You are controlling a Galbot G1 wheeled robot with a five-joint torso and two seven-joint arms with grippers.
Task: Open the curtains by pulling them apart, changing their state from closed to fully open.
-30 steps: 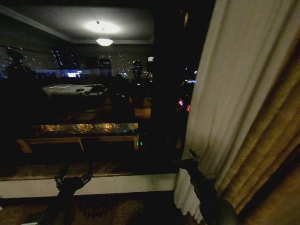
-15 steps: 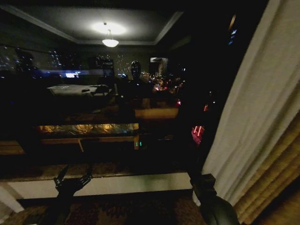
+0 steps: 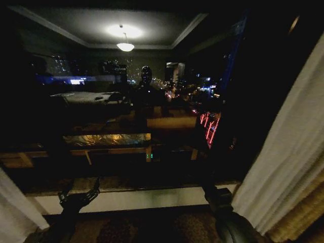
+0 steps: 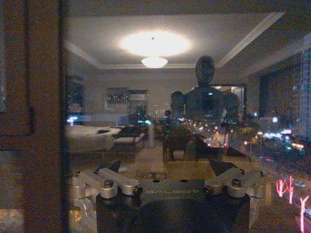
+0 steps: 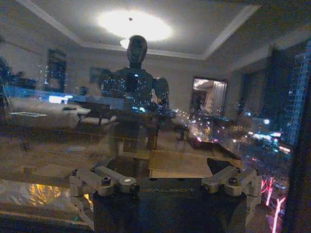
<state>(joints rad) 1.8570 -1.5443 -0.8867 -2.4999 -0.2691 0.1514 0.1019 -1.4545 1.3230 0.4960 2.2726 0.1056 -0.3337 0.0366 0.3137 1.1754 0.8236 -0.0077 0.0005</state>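
Note:
The right curtain (image 3: 283,152), sheer cream fabric, hangs drawn to the right side of the dark window. A strip of the left curtain (image 3: 12,215) shows in the lower left corner. My right gripper (image 3: 216,194) is low by the sill, just left of the right curtain's edge and holding none of it. In the right wrist view the right gripper (image 5: 163,167) is open and faces the glass. My left gripper (image 3: 78,194) sits low at the sill on the left, away from both panels. The left wrist view shows the left gripper (image 4: 165,170) open and empty too.
A golden-yellow drape (image 3: 304,217) hangs behind the right curtain at the lower right. The window glass (image 3: 152,101) reflects the room, a ceiling lamp and the robot. A white sill (image 3: 131,198) runs below it, with patterned carpet (image 3: 152,228) underneath.
The right curtain's edge has moved well to the right, baring more window. A strip of the left curtain has come into view at the lower left. My right gripper has stayed at about the same height.

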